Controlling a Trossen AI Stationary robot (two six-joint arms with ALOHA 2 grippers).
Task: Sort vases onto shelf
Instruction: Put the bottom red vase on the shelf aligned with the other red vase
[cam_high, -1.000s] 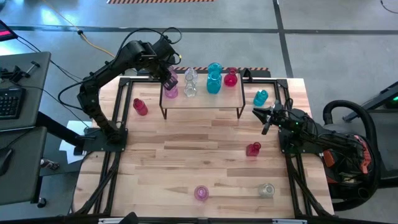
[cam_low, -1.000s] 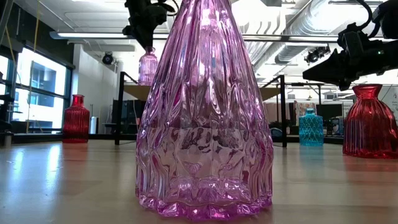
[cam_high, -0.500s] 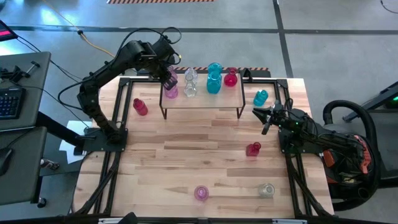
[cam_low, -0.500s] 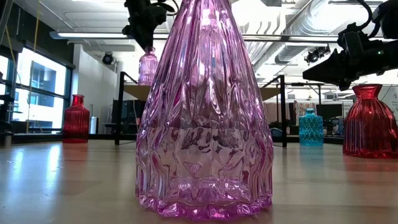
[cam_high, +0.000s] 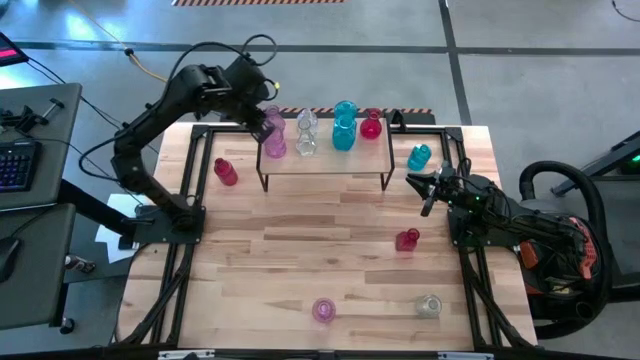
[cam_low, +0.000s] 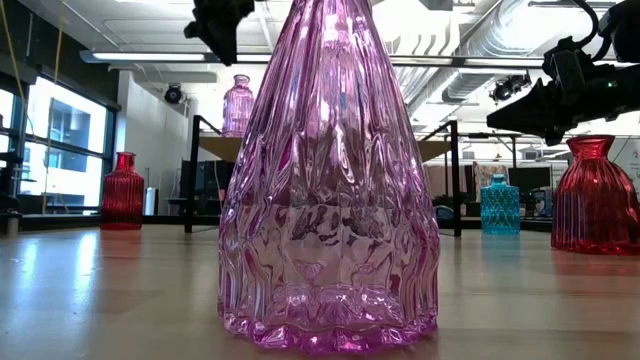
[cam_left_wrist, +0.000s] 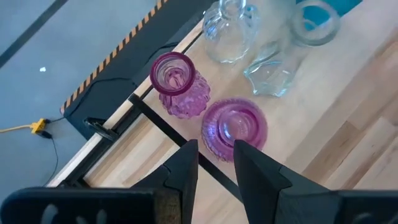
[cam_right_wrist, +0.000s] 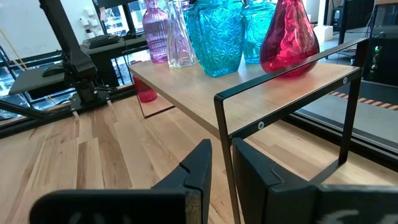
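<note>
Across the slatted table (cam_high: 300, 250), five vases left to sort, by the look of it. On the shelf (cam_high: 325, 168) at the far edge, seven or so, spread from its left end to near its right.

Over the shelf's left end: left gripper (cam_left_wrist: 216, 149), fingers a little apart, nothing between them, hanging above a bumpy pink vase (cam_left_wrist: 235, 127) and a ribbed pink vase (cam_left_wrist: 173, 84) just beside it. Likely step: clearing away after a placement. Lift straight up before swinging aside. Keep the fingers off both pink necks, since the two stand close and a nudge could topple one into the other. Choose the next vase only once well clear of the board.

Near the shelf's right legs, above the table: right gripper (cam_right_wrist: 222, 146), fingers slightly parted, empty, waiting.

On the shelf, from left: the two pink vases, clear vases (cam_high: 305, 135), teal vases (cam_high: 343, 130), a red vase (cam_high: 371, 125). Bare board along the front, so room for more there.

On the table: a red vase (cam_high: 225, 171) left of the shelf, a teal vase (cam_high: 419, 156) right of it, another red one (cam_high: 407, 239) near the right arm's base, then a pink vase (cam_high: 323, 309) and a clear vase (cam_high: 428, 306) at the near edge.

Nothing visible inside the two pink vases' mouths; contents of the others too small to tell.
</note>
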